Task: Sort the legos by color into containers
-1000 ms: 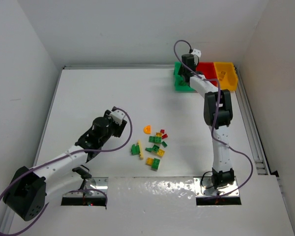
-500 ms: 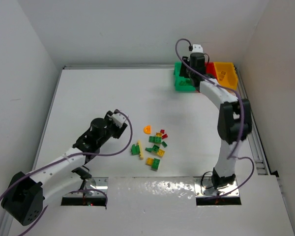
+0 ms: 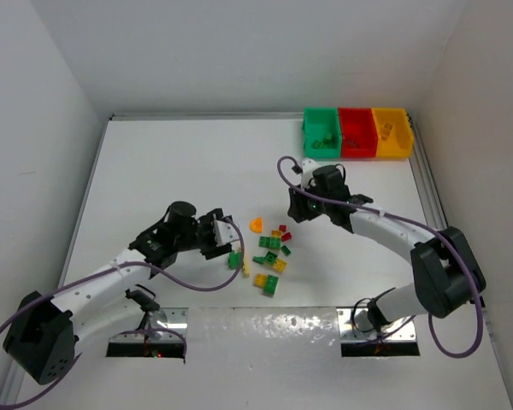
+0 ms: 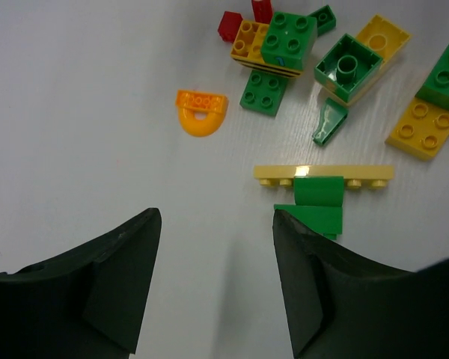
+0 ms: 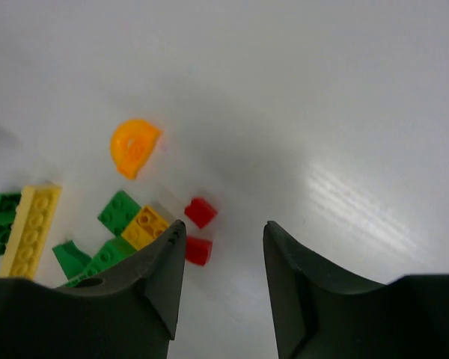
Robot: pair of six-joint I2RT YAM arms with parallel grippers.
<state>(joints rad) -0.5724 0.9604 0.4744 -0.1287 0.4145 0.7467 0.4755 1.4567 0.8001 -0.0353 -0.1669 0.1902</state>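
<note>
My right hand (image 3: 297, 207) back from bins (image 3: 356, 152) at far right, now above red bricks (image 5: 200, 212), spread, empty. My left hand (image 3: 228, 245) moved in on green brick (image 4: 318, 202), spread, empty. Pile (image 3: 269, 252) mid bench (image 3: 171, 171), unsorted; next picks due.

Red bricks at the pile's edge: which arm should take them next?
Right, likely. The right hand, open and empty, is just beside the two red bricks and nearer the bins. The left hand faces a green brick across the pile.
</note>
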